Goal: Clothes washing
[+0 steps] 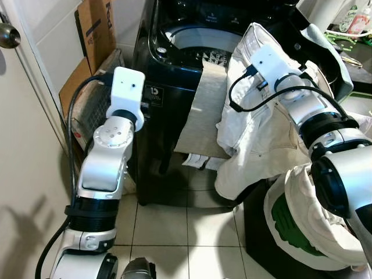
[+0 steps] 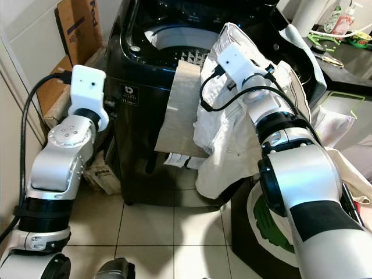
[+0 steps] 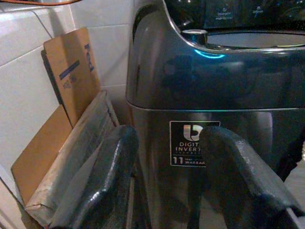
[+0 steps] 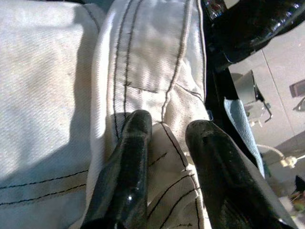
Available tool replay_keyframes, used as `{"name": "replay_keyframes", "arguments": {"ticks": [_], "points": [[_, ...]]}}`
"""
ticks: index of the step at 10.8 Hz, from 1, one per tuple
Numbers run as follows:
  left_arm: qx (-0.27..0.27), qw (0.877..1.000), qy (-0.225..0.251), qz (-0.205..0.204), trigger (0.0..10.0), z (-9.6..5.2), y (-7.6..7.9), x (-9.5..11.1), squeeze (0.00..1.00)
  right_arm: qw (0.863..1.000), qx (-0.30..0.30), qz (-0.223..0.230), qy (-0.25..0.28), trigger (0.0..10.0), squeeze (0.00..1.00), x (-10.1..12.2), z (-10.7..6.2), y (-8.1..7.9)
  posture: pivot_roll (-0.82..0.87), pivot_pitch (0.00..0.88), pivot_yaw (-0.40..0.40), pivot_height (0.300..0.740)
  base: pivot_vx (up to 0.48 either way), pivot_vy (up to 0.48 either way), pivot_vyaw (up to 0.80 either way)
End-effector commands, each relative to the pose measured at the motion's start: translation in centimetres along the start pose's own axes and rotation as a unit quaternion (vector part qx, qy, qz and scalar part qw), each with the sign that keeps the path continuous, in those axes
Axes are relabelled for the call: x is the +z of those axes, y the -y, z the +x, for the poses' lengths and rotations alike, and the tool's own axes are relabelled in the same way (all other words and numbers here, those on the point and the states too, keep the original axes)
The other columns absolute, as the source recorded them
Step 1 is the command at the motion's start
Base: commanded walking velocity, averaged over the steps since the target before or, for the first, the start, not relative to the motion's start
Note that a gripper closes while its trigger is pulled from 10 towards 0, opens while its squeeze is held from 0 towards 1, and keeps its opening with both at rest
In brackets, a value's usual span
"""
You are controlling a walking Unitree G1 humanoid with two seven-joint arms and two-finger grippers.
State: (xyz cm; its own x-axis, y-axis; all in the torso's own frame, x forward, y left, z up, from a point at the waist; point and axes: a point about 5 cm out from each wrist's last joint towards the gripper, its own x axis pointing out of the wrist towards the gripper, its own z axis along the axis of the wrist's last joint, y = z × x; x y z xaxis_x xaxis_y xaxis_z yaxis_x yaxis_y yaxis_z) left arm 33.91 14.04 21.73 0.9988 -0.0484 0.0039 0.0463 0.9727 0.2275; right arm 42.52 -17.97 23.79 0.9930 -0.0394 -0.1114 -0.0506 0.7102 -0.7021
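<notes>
Right gripper buried behind its own wrist housing in the head views. Washing machine cropped at the top, control panel lettering too small to read (badge on the front legible only in part). Drum interior mostly screened by white jeans and a grey towel. Cardboard box cut by the upper edge, print truncated. Countertop bottles tiny, labels unreadable. Doorknob clipped at the left border.
</notes>
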Motion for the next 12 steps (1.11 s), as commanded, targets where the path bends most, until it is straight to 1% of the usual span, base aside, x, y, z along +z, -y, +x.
{"name": "replay_keyframes", "arguments": {"ticks": [1,2,3,4,5,6,7,8,9,11,12], "points": [[-0.013,1.0,0.023,0.005,10.0,-0.1,0.6,1.1,0.0,0.999,0.001,0.025,-0.023,10.0,1.0,-1.6,-0.1,-0.1,0.24,0.0,-0.107,0.74,0.0,0.0,0.0],[-0.012,1.0,0.023,0.003,10.0,-0.1,0.6,1.0,0.0,0.999,-0.003,0.048,-0.02,10.0,1.0,-1.5,-0.1,-0.1,0.23,0.0,-0.108,0.74,0.0,0.0,0.0],[-0.01,1.0,0.026,0.001,10.0,0.0,0.5,1.2,0.0,0.98,-0.013,0.196,-0.033,10.0,1.0,-2.1,-0.2,-0.1,0.23,0.0,-0.108,0.74,0.0,0.0,0.0],[-0.009,1.0,0.028,-0.001,10.0,0.1,0.4,1.4,0.0,0.939,-0.031,0.338,-0.059,10.0,1.0,-3.4,-0.3,-0.4,0.23,0.0,-0.104,0.74,0.0,0.0,0.0],[-0.01,1.0,0.029,0.0,10.0,0.2,0.3,1.5,0.0,0.914,-0.032,0.395,-0.085,10.0,0.0,-4.7,-0.5,-1.5,0.23,0.0,-0.098,0.74,0.0,0.0,0.0],[-0.01,0.999,0.031,0.001,10.0,0.2,0.3,1.6,0.0,0.912,-0.026,0.399,-0.093,10.0,0.0,-5.2,-0.7,-2.1,0.23,0.0,-0.098,0.74,0.0,0.0,0.0],[-0.009,0.999,0.036,0.001,10.0,0.4,0.3,1.9,0.0,0.917,-0.025,0.387,-0.096,10.0,0.0,-5.7,-0.7,-2.4,0.23,0.0,-0.1,0.74,0.0,0.0,0.0],[-0.007,0.999,0.038,0.0,10.0,0.4,0.2,2.1,0.0,0.927,-0.024,0.363,-0.091,1.8,0.0,-5.6,-0.7,-2.4,0.23,0.0,-0.099,0.74,0.0,0.0,0.0],[-0.006,0.999,0.04,0.001,10.0,0.5,0.2,2.1,0.0,0.934,-0.02,0.345,-0.089,0.0,0.0,-5.6,-0.8,-2.6,0.23,0.0,-0.1,0.74,0.0,0.0,0.0],[-0.003,0.999,0.045,0.004,10.0,0.7,0.2,2.4,0.0,0.921,-0.017,0.378,-0.092,0.0,0.0,-5.8,-0.8,-3.1,0.23,0.0,-0.104,0.74,0.0,0.0,0.0],[-0.009,0.999,0.049,0.012,10.0,0.6,0.5,2.3,0.0,0.912,-0.015,0.4,-0.091,0.0,0.0,-6.0,-0.9,-3.5,0.23,0.0,-0.105,0.74,0.0,0.0,0.0]]}}
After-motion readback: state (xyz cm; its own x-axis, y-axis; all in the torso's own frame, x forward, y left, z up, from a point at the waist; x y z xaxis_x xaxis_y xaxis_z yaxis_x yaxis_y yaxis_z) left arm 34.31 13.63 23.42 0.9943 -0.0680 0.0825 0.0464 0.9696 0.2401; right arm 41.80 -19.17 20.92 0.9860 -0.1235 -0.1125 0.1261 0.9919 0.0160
